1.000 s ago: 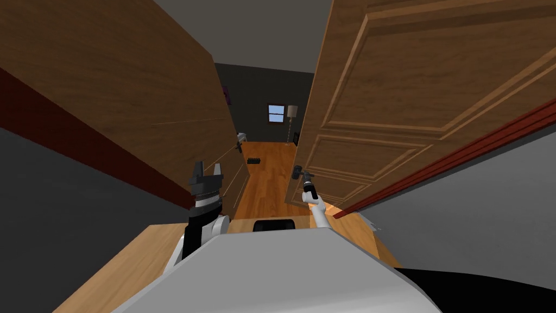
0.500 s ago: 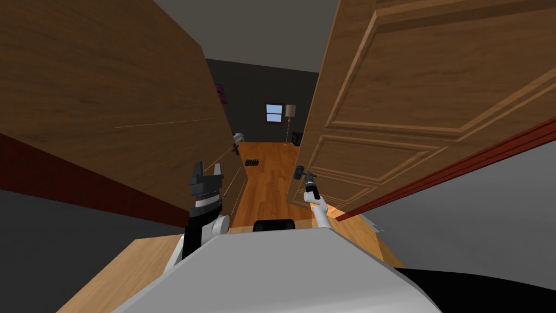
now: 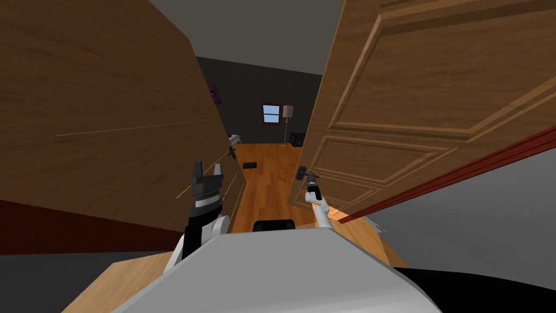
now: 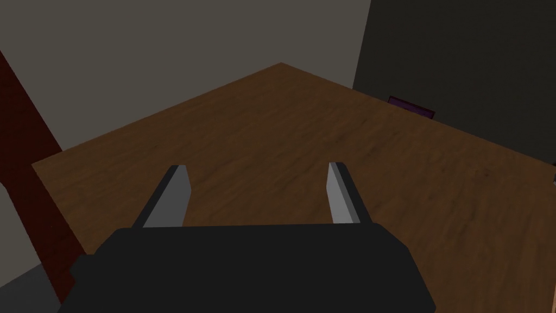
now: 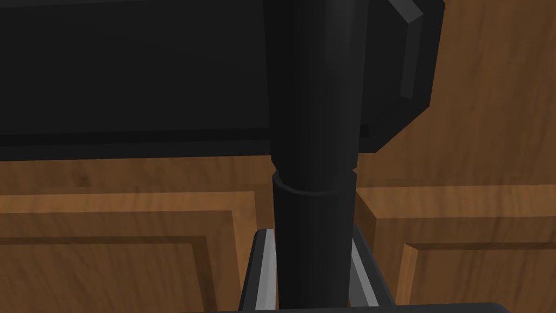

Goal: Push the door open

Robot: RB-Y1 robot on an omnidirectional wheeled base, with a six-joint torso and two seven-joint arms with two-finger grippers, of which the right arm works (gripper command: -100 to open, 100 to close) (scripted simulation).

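Note:
The brown panelled door (image 3: pixel 412 108) stands partly open on my right, its free edge toward the room ahead. My right gripper (image 3: pixel 311 178) is at that edge, at the dark door handle (image 3: pixel 300 173). In the right wrist view the handle's dark lever (image 5: pixel 312 163) runs between the two fingers (image 5: pixel 264 266), which press its sides; the door's panels (image 5: pixel 108 244) lie just behind. My left gripper (image 3: pixel 206 173) is raised beside a large brown wooden panel (image 3: pixel 119 108) on my left. Its fingers stand open (image 4: pixel 258 190) with nothing between them.
A dark red door frame (image 3: pixel 461 168) runs along the grey wall at right. The gap between panel and door shows a wooden floor (image 3: pixel 269 179) with a small dark object (image 3: pixel 250 164), a floor lamp (image 3: pixel 286 117), a dark box (image 3: pixel 297 139) and a window (image 3: pixel 270 113).
I have moved forward into the doorway: the left panel and the door loom larger and the red frame has slid back. The door has swung slightly wider with my right gripper on its handle.

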